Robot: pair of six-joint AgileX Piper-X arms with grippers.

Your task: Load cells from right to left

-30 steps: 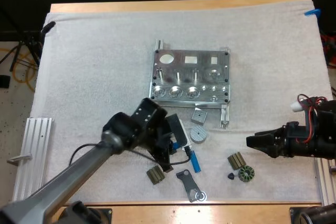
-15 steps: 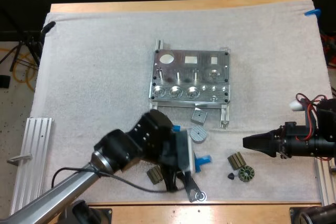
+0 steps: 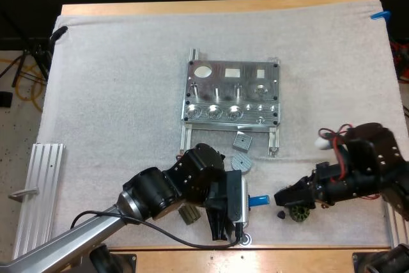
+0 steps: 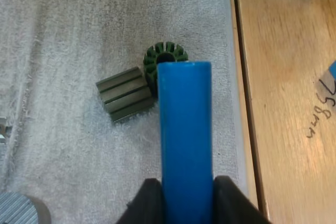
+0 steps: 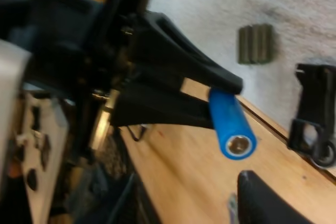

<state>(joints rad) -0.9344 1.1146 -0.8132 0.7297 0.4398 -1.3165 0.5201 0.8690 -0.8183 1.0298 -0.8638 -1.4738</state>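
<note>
**A:** How far along is the loading?

**B:** Barely begun, by my reading. The left pincer (image 4: pixel 187 199) is clenched on a blue cell (image 4: pixel 185 129) high over the near part of the mat (image 3: pixel 115 81), well apart from the metal fixture (image 3: pixel 231 94), where no blue shows.

**A:** What is unclear?

**B:** Not the right pincer (image 3: pixel 291 196), near the cell's free end: it is open. The left arm (image 3: pixel 153 196) hides part of the mat in front of the fixture.

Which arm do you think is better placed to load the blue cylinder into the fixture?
Left, probably: the left gripper holds the blue cylinder near the fixture; the right gripper hovers over dark parts.
</note>
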